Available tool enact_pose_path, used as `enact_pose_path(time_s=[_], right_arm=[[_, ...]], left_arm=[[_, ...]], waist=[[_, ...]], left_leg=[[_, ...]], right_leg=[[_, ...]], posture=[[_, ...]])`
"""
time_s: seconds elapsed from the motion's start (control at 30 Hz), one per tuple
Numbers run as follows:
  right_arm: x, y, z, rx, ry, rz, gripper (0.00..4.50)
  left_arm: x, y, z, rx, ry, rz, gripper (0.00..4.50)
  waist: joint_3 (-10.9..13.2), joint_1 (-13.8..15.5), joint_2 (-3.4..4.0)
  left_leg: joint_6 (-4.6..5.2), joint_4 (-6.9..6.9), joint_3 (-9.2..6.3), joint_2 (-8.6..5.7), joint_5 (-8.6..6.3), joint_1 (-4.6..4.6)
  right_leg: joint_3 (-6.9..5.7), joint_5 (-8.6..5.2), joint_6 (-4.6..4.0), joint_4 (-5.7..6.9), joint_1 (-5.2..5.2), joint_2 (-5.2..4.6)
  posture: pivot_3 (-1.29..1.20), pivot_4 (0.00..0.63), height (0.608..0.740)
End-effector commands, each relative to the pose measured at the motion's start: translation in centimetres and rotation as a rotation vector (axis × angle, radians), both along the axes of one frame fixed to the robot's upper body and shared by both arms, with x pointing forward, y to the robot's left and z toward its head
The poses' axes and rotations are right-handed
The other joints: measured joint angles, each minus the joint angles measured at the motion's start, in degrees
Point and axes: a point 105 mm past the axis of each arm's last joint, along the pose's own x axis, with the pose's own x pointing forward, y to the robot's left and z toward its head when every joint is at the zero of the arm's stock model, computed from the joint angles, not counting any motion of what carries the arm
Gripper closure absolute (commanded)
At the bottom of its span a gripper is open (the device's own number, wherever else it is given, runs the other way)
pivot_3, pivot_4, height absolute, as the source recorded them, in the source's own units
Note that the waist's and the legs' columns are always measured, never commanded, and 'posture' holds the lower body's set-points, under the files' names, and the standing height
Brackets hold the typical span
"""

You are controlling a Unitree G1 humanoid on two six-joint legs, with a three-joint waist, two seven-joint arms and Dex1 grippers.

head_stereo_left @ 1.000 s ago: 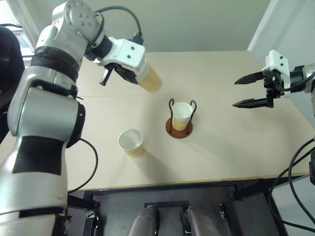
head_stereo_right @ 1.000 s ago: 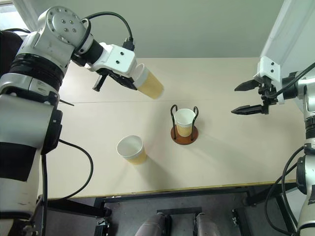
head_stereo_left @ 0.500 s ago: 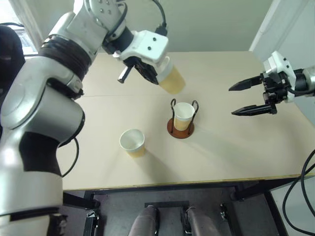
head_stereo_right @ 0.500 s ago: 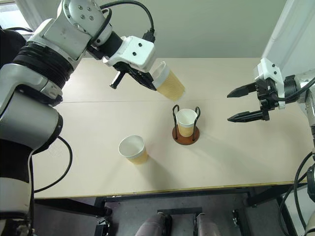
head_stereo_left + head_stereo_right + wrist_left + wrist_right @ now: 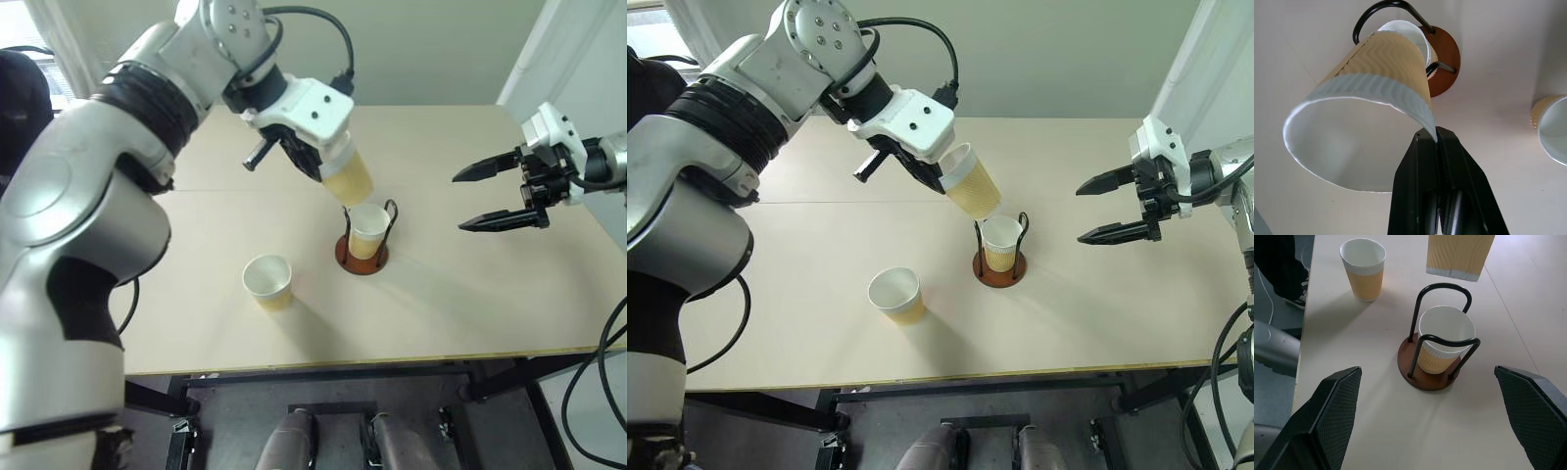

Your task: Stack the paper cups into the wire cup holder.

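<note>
Table: held cup hides holder (partly).

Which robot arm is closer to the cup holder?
The left. Its end effector holds a cup tilted just above the cup holder, which already has a cup in it. The right end effector hangs open off to the side, well away.

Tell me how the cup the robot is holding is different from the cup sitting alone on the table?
The held cup hangs tilted in the air, pinched at its rim by the shut left pincer, just above the wire cup holder. The lone cup stands upright on the table, mouth up, apart from the holder, with nothing touching it. Both are tan-yellow outside and white inside, and look alike in shape.
</note>
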Motion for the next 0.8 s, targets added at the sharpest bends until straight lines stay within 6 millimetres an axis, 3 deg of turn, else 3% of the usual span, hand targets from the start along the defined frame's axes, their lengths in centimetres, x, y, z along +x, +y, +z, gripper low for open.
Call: enact_pose_path(time_s=[0.03,0.27,0.8], right_arm=[[-0.3,0.0,1.1,-0.007,-0.046,0.008,0.06],[-0.4,-0.1,1.1,-0.01,-0.051,0.003,0.06],[-0.5,-0.4,1.1,-0.022,-0.064,-0.008,0.06]], left_arm=[[-0.5,-0.6,1.4,0.021,-0.039,-0.042,4.49],[-0.3,-1.6,1.3,0.037,-0.072,-0.08,4.49],[0.5,-1.6,0.5,0.124,-0.129,-0.095,4.49]], waist=[[0.0,0.08,0.0],[0.0,0.2,0.01],[0.0,0.32,0.0]], left_leg=[[0.01,0.01,-0.01,0.01,0.0,-0.01],[0.04,-0.03,0.02,0.0,-0.05,0.0],[0.18,-0.01,0.06,-0.03,-0.21,-0.03]], right_leg=[[0.01,0.0,0.03,0.0,0.01,-0.02],[0.0,-0.02,0.08,-0.02,0.01,-0.01],[0.03,-0.09,0.19,-0.04,0.02,-0.04]], posture=[[0.0,0.15,0.74],[0.0,0.15,0.74],[0.0,0.15,0.74]])
